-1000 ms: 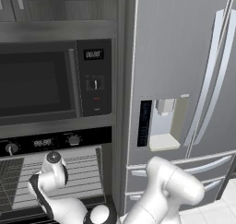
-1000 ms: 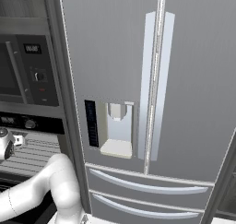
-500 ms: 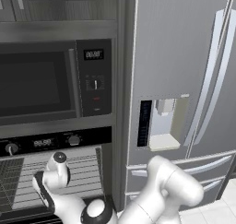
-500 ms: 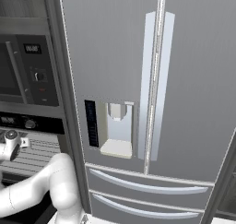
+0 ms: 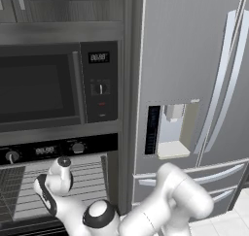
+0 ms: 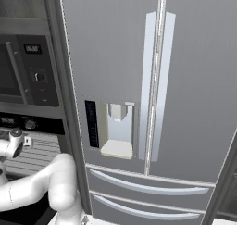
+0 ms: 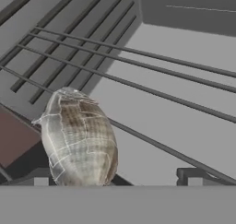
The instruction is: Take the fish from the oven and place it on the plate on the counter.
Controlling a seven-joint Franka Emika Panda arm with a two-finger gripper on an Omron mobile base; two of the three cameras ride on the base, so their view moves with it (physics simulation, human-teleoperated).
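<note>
Kitchen wall ahead of me: stainless French-door fridge [image 5: 194,84] with a water dispenser [image 6: 118,129] in its left door, dark wood cabinetry to its left. In that cabinetry, a dark-windowed microwave [image 5: 44,87] sits above the oven [image 5: 53,147], whose black control strip carries round knobs and a small display. The oven cavity is open, pale walls and wire racks [image 5: 87,177] exposed. A corner of pale tiled floor [image 5: 228,220] shows at lower right in the left base view.

The base views give me the arm reaching into the oven mouth. The right base view adds the fridge's full width and its lower drawers [image 6: 148,187]. The hand view looks inside the cavity: rack wires [image 7: 152,66] run diagonally above the grey oven floor.

Tool [image 7: 117,177]: jaws set wide, both dark fingertips [image 7: 191,174] low in the hand view, gripping nothing. The fish [image 7: 78,135], grey-silver and scaled, lies on the rack wire between them, closer to the left tip. I cannot tell whether that tip touches it.
</note>
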